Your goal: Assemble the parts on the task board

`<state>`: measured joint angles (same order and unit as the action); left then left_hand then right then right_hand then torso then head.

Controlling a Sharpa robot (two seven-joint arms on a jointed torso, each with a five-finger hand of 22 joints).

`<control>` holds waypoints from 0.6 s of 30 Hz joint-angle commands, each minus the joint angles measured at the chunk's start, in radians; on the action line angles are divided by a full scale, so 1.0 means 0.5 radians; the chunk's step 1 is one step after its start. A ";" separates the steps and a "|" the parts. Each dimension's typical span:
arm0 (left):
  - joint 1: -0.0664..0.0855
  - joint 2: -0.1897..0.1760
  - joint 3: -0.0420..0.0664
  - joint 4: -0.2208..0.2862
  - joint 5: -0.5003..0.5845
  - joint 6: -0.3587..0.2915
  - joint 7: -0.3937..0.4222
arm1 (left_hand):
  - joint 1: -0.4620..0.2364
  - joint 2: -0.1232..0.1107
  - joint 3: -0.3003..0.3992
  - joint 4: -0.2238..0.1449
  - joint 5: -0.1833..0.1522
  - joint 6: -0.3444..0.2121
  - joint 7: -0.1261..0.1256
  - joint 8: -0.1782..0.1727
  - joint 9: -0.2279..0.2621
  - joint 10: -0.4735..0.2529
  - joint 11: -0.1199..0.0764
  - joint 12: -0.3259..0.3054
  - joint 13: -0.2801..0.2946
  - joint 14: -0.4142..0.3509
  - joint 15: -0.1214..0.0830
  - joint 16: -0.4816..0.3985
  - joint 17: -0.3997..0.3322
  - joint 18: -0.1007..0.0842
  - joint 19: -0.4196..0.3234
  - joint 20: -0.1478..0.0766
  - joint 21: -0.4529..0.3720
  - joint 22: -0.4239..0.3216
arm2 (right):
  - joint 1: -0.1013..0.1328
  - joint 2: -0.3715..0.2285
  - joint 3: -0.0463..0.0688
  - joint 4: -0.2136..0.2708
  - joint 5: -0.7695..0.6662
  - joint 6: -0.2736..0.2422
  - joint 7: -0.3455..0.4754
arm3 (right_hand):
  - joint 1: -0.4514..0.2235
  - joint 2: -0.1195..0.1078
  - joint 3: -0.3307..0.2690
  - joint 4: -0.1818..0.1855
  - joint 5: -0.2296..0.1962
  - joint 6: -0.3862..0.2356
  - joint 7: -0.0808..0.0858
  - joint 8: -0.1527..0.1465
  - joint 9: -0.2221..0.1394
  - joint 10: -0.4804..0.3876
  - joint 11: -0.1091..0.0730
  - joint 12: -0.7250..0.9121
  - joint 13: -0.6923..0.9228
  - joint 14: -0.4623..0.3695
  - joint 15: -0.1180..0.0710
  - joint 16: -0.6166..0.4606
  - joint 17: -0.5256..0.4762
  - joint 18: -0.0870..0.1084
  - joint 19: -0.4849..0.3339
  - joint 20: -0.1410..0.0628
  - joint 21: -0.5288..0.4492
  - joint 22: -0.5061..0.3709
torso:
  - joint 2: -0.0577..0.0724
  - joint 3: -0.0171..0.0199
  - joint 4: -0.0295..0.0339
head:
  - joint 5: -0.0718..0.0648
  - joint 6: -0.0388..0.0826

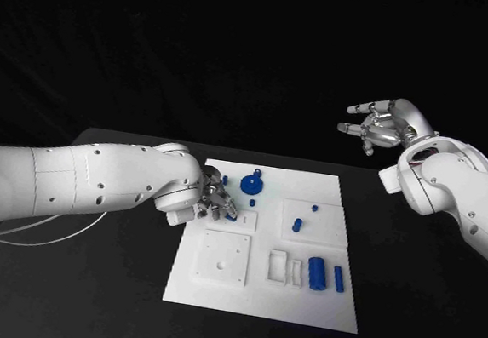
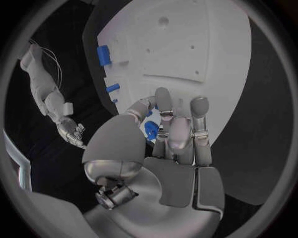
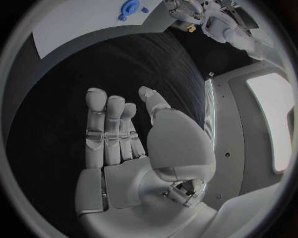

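Observation:
The white task board (image 1: 262, 296) lies mid-table. My left hand (image 1: 202, 201) hovers over its left edge, and its thumb and fingers pinch a small blue part (image 2: 151, 130) just above the board (image 2: 186, 49). A blue round gear-like part (image 1: 252, 186) stands near the far edge, with a small blue peg (image 1: 298, 224) to its left. A blue cylinder (image 1: 317, 273) and a thin blue bar (image 1: 339, 277) lie at the right side. My right hand (image 1: 381, 129) is raised high beyond the table's far right corner, fingers spread (image 3: 109, 134) and empty.
A square white plate with small holes (image 1: 224, 258) and pale rectangular slots (image 1: 278, 264) sit in the board's near half. Black table surface (image 1: 66, 280) surrounds the board. Two more blue parts (image 2: 104, 54) show at the board's edge in the left wrist view.

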<state>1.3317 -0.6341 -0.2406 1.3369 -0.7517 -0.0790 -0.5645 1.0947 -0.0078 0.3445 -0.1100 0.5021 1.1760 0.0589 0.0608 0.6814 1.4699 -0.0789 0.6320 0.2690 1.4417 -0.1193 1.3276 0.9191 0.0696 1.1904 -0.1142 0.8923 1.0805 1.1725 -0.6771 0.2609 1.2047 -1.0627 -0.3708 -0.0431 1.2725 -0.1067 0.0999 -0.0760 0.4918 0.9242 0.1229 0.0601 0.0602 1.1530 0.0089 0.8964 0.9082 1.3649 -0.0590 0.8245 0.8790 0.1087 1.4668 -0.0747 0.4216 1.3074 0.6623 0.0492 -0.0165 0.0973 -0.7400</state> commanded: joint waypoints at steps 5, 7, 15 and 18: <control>-0.005 0.010 -0.001 -0.001 -0.015 0.079 -0.019 | 0.010 0.027 0.014 -0.028 -0.013 0.419 -0.223 0.015 0.743 0.092 -0.016 0.023 -0.006 0.016 0.008 0.013 0.012 -0.008 0.015 -0.002 -0.018 0.018 | 0.000 0.005 0.001 -0.002 -0.006 0.026 0.006 | -0.017 0.005 0.012 -0.010 -0.005 0.018 0.003 0.000 0.002 -0.014 0.003 -0.002 0.000 -0.015 0.005 0.006 -0.002 0.028 0.076 0.000 -0.008 0.083 | 0.002 0.0001 0.001 | -0.002 -0.001; -0.005 0.011 -0.001 -0.002 -0.017 0.084 -0.022 | 0.009 0.028 0.014 -0.027 -0.013 0.421 -0.224 0.015 0.747 0.092 -0.016 0.026 -0.007 0.017 0.008 0.017 0.018 -0.009 0.017 -0.001 -0.018 0.023 | 0.000 0.007 0.001 -0.003 -0.007 0.026 0.007 | -0.017 0.007 0.015 -0.013 -0.001 0.021 0.003 0.000 0.002 -0.015 0.003 -0.004 -0.001 -0.015 0.005 0.006 -0.003 0.028 0.076 0.000 -0.009 0.083 | 0.002 0.0003 0.001 | -0.001 -0.003; -0.005 0.017 -0.001 -0.007 -0.020 0.102 -0.023 | 0.002 0.035 0.007 -0.022 -0.025 0.429 -0.226 0.015 0.767 0.092 -0.016 0.037 -0.017 0.016 0.010 0.027 0.029 -0.006 0.020 0.004 -0.030 0.040 | 0.000 0.013 0.001 -0.005 -0.009 0.028 0.008 | -0.017 0.008 0.018 -0.017 0.003 0.023 0.003 0.000 0.002 -0.016 0.003 -0.004 -0.001 -0.015 0.005 0.006 -0.003 0.027 0.076 0.000 -0.008 0.083 | 0.001 -0.0001 0.001 | -0.002 -0.005; -0.005 0.022 -0.001 -0.010 -0.020 0.108 -0.021 | -0.002 0.044 0.001 -0.013 -0.047 0.436 -0.229 0.017 0.776 0.092 -0.016 0.044 -0.021 0.018 0.011 0.030 0.034 -0.007 0.025 0.005 -0.031 0.049 | 0.000 0.016 0.001 -0.008 -0.009 0.030 0.008 | -0.016 0.009 0.021 -0.021 0.006 0.025 0.003 0.000 0.002 -0.015 0.002 -0.003 0.000 -0.015 0.005 0.006 -0.003 0.027 0.076 0.000 -0.010 0.083 | 0.001 0.0002 0.000 | -0.002 -0.005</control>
<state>1.3326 -0.6270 -0.2392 1.3293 -0.7600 -0.0592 -0.5699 1.0870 0.0004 0.3432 -0.1114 0.4807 1.1760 0.0590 0.0654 0.6820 1.4702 -0.0783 0.6515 0.2598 1.4451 -0.1157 1.3393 0.9353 0.0695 1.1940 -0.1106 0.8807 1.1042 1.1723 -0.6706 0.2608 1.2011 -1.0631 -0.3690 -0.0434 1.2726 -0.1067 0.1067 -0.0828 0.4918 0.9279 0.1207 0.0601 0.0602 1.1550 0.0107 0.8965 0.9084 1.3649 -0.0591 0.8245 0.8792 0.1081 1.4668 -0.0747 0.4216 1.3074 0.6628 0.0492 -0.0160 0.0964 -0.7427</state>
